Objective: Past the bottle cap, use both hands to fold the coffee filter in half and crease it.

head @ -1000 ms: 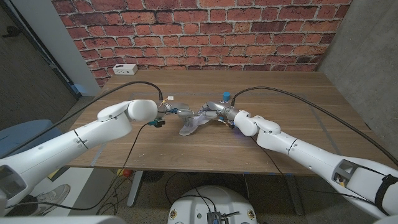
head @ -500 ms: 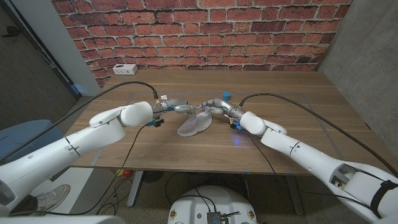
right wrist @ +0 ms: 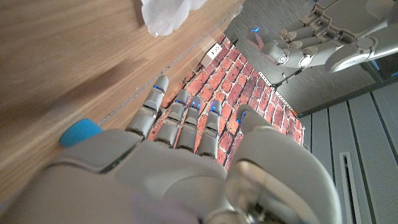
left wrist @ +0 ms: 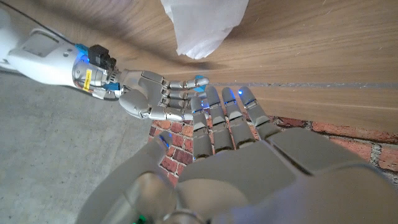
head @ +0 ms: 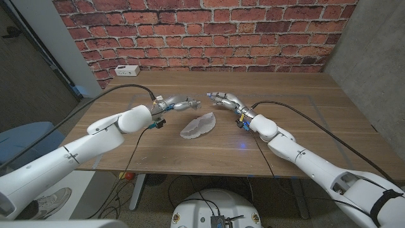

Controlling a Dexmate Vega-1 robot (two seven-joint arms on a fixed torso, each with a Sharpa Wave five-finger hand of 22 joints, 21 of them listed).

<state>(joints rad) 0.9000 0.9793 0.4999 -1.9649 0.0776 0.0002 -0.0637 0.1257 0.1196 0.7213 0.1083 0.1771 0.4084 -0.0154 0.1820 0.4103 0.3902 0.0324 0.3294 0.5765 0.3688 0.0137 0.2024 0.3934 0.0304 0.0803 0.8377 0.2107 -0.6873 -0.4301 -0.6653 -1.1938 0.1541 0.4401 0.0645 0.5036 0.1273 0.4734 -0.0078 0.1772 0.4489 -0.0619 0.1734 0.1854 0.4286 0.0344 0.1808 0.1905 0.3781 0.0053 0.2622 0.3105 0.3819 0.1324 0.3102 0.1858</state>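
Note:
The white coffee filter [head: 197,125] lies doubled over on the wooden table [head: 285,136], and neither hand touches it. My left hand [head: 183,103] hovers beyond its far left side with fingers stretched out and apart, holding nothing. My right hand [head: 224,99] hovers beyond its far right side, also spread and holding nothing. Their fingertips point at each other across a small gap. In the left wrist view, the filter [left wrist: 202,25] lies past my left hand [left wrist: 230,124] and right hand [left wrist: 155,99]. A blue bottle cap [right wrist: 79,132] sits on the table by my right hand [right wrist: 186,124], with the filter [right wrist: 165,15] farther off.
A small white box [head: 128,70] sits at the table's back left corner, in front of the brick wall [head: 209,31]. A blue seat [head: 25,136] stands off the table's left side. My left hand [right wrist: 305,43] also appears in the right wrist view.
Both hands have come off the filter and drawn back toward the far side of the table, spreading apart. The filter stays where it was, lying folded.

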